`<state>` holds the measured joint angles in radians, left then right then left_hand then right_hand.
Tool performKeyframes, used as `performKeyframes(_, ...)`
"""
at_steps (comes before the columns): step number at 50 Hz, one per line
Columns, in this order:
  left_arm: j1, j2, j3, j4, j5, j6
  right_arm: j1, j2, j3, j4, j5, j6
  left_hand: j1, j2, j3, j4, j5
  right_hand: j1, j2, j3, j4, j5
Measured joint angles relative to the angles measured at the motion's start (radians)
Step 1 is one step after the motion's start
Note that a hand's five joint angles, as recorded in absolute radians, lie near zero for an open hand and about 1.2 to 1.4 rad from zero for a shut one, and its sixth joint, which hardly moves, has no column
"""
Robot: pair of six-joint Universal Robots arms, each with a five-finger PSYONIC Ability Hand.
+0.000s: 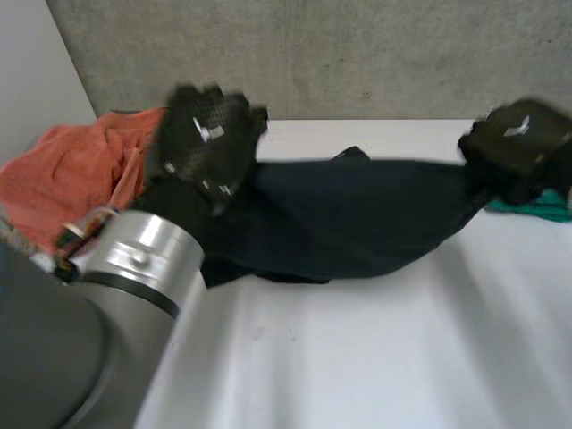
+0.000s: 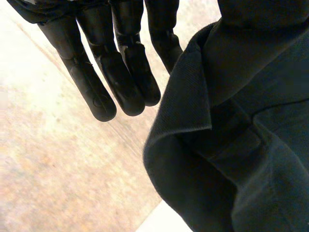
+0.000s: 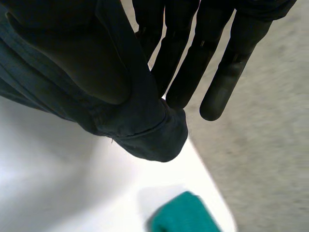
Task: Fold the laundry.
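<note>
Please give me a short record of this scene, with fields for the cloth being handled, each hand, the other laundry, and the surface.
handled cloth: dark navy garment, stretched between both hands
left hand: holds one end of the garment at its thumb side, fingers straight
right hand: holds the other end, also at the thumb side
other laundry: orange cloth beside the left arm; green cloth on the table near the right hand
surface: white table
</note>
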<state>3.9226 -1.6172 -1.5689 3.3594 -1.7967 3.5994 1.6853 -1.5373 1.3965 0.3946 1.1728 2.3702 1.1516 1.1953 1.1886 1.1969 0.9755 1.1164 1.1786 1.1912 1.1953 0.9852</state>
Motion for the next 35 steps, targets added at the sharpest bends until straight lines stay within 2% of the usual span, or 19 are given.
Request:
performKeyframes(3,0.003,0.025,0.072,-0.117,0.010,-0.019,0.002,-0.041,-0.069,0.097,0.007,0.004,0.000,0.001,0.000,0.000,0.000,0.000,0.008,0.000,0.000,0.000)
performKeyframes(7,0.027,-0.024,0.138,-0.218,0.047,-0.055,0.028,-0.014,-0.107,0.158,0.014,-0.008,0.000,0.002,0.004,0.000,0.005,0.000,0.008,0.000,0.000,0.007)
performKeyframes(13,0.107,-0.207,0.218,-0.266,0.111,-0.100,0.112,0.153,-0.145,0.171,0.066,-0.055,0.000,0.002,0.004,0.001,0.007,0.000,0.008,0.000,0.000,0.007)
performKeyframes(19,0.161,-0.435,0.364,-0.269,0.132,-0.100,0.155,0.360,-0.215,0.141,0.140,-0.084,0.000,0.002,0.004,0.001,0.007,0.000,0.008,0.000,0.001,0.007)
performKeyframes(23,0.187,-0.554,0.540,-0.261,0.133,-0.072,0.171,0.463,-0.316,0.029,0.169,-0.059,0.000,0.003,0.005,0.002,0.007,0.000,0.008,0.002,0.002,0.007)
performKeyframes(26,0.211,-0.625,0.754,-0.238,0.133,-0.030,0.181,0.505,-0.433,-0.155,0.186,-0.002,0.000,0.003,0.005,0.004,0.007,0.000,0.008,0.004,0.003,0.007)
performKeyframes(28,0.220,-0.653,0.842,-0.228,0.133,-0.013,0.184,0.507,-0.474,-0.246,0.193,0.028,0.000,0.003,0.005,0.004,0.007,0.000,0.008,0.004,0.004,0.007)
performKeyframes(29,0.231,-0.683,0.948,-0.211,0.133,0.008,0.186,0.498,-0.519,-0.374,0.202,0.070,0.000,0.003,0.005,0.004,0.007,0.000,0.008,0.004,0.004,0.007)
performKeyframes(32,0.236,-0.693,1.115,-0.140,0.138,0.030,0.188,0.465,-0.562,-0.550,0.214,0.134,0.000,0.003,0.005,0.005,0.007,0.000,0.008,0.004,0.004,0.007)
performKeyframes(35,0.230,-0.676,1.199,-0.077,0.147,0.036,0.188,0.423,-0.574,-0.635,0.218,0.177,0.000,0.003,0.005,0.005,0.007,0.000,0.008,0.004,0.004,0.014)
